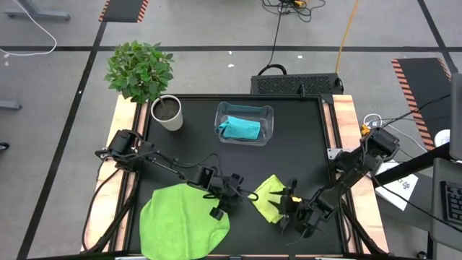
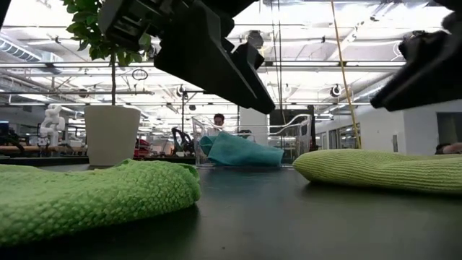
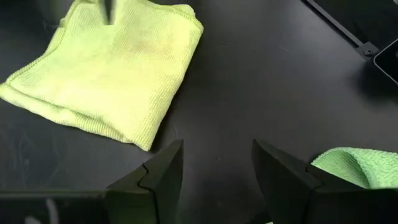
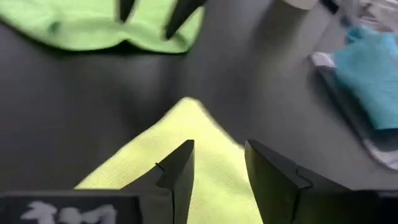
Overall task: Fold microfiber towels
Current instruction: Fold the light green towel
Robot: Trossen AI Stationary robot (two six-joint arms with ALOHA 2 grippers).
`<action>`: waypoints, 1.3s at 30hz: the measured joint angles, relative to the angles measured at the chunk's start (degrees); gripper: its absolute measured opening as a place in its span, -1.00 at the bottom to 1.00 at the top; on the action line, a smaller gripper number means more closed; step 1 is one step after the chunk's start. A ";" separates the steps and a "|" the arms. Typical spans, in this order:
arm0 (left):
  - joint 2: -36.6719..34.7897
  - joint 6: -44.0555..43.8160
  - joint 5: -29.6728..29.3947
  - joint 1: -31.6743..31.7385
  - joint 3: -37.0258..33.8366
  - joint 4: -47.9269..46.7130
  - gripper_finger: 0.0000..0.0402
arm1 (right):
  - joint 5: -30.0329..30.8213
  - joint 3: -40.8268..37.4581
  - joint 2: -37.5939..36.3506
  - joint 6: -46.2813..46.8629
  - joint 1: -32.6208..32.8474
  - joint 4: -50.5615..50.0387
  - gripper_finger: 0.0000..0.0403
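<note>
Pale yellow-green towel (image 1: pixel 271 198) folded, near-right on table (image 1: pixel 303 144); bright green towel (image 1: pixel 180 220) spread near-left; turquoise towel (image 1: pixel 240 128) in clear bin (image 1: pixel 268 115) far centre. Right hand (image 1: pixel 292 209) over pale towel, fingers apart, nothing held. Left hand (image 1: pixel 224 202) between towels, part-open, empty. Judgement: pinch edge layers together, fold low to avoid drag.
</note>
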 joint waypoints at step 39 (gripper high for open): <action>0.00 -1.48 -0.23 -2.08 0.00 -0.79 -0.05 | -45.89 -8.66 -0.52 -25.25 -20.13 22.46 -0.73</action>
